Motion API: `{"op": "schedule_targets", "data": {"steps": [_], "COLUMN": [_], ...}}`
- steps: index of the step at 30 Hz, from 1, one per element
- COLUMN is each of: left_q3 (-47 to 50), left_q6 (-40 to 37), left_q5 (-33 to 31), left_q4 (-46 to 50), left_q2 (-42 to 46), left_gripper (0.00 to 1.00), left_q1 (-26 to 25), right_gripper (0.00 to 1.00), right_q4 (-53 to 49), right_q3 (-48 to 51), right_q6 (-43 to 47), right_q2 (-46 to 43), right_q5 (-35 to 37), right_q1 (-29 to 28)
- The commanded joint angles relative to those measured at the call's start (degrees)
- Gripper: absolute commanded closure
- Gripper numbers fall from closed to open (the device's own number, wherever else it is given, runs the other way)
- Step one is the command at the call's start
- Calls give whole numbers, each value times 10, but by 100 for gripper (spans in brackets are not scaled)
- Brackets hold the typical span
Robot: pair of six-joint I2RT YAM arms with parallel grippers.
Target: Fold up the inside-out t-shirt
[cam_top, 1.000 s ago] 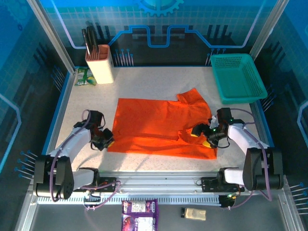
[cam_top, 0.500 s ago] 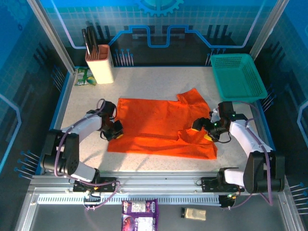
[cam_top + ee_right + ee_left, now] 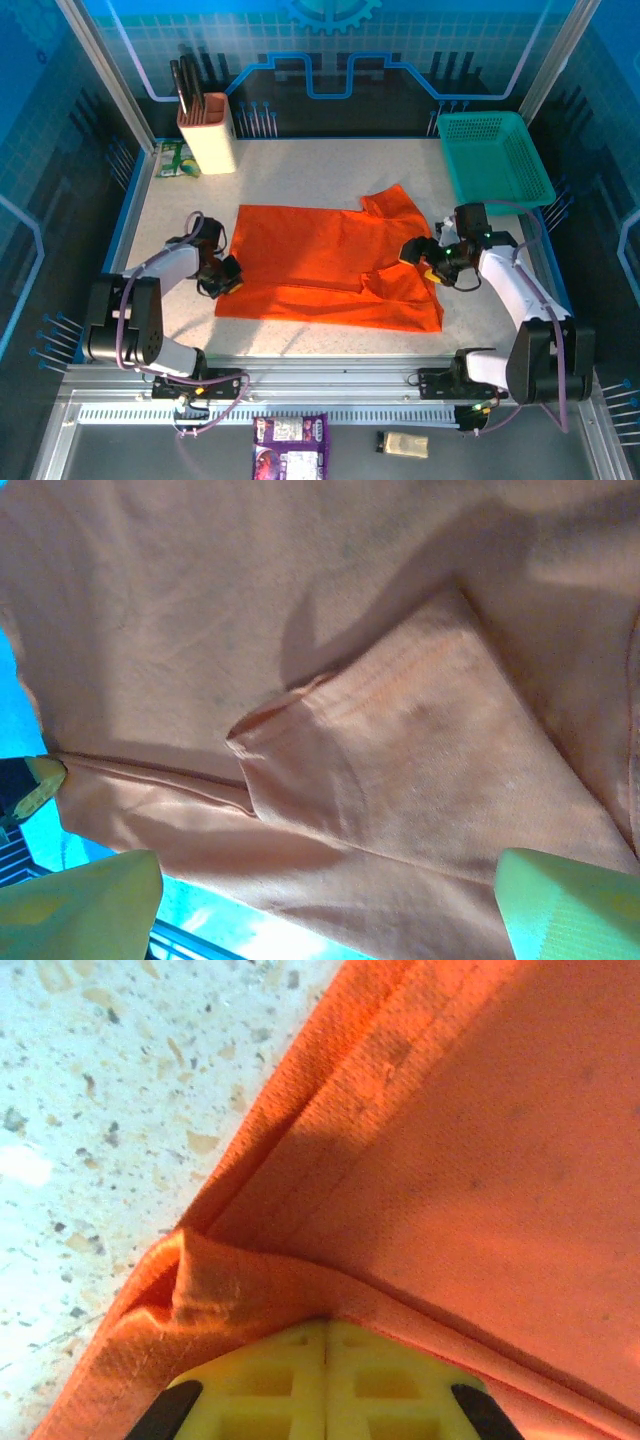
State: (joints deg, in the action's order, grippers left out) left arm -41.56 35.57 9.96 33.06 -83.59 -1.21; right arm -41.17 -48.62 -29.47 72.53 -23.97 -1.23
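The big speckled white table [image 3: 300,170] had a bright orange t-shirt of soft thin cloth [image 3: 310,265] lying in the middle of it. The t-shirt was spread out mostly flat, with a sleeve sticking out at its far right. A teal plastic mesh basket [image 3: 497,160] sat at the far right corner, well apart from the t-shirt. The left gripper [image 3: 222,276] was at the t-shirt's left edge, and its yellow fingers [image 3: 290,1380] were pinched tight on a little bunch of the cloth there. The right gripper [image 3: 425,262] hung over the right side, by a small flap, with its fingers [image 3: 560,905] spread wide and nothing in them. I think the folding was under way. The near side of the body was folded over in a long strip, with its sleeve lying on top at the right. The other big folds were left to do.
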Motion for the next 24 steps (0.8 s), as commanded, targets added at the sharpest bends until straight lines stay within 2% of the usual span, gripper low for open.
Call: {"op": "schedule_targets", "data": {"steps": [1, 6, 13, 18, 24], "left_q3": [-47, -100, -142, -113, -45], "left_q6": [-23, -60, -73, -61, -49], "left_q5": [16, 40, 59, 46, 32], "left_q4": [27, 24, 6, -13, -29], "left_q2": [25, 11, -86, -120, -93], "left_gripper": [91, 89, 89, 89, 89], "left_q1": [5, 5, 4, 8, 27], "right_gripper": [14, 15, 15, 15, 16], "right_q4": [-8, -10, 6, 11, 6], "right_q3": [-46, -87, -114, -121, -152], "right_q6": [37, 63, 61, 59, 77], "right_q2": [31, 76, 117, 130, 155], "right_q5": [13, 19, 17, 17, 22], "right_q1": [-9, -17, -38, -43, -43]}}
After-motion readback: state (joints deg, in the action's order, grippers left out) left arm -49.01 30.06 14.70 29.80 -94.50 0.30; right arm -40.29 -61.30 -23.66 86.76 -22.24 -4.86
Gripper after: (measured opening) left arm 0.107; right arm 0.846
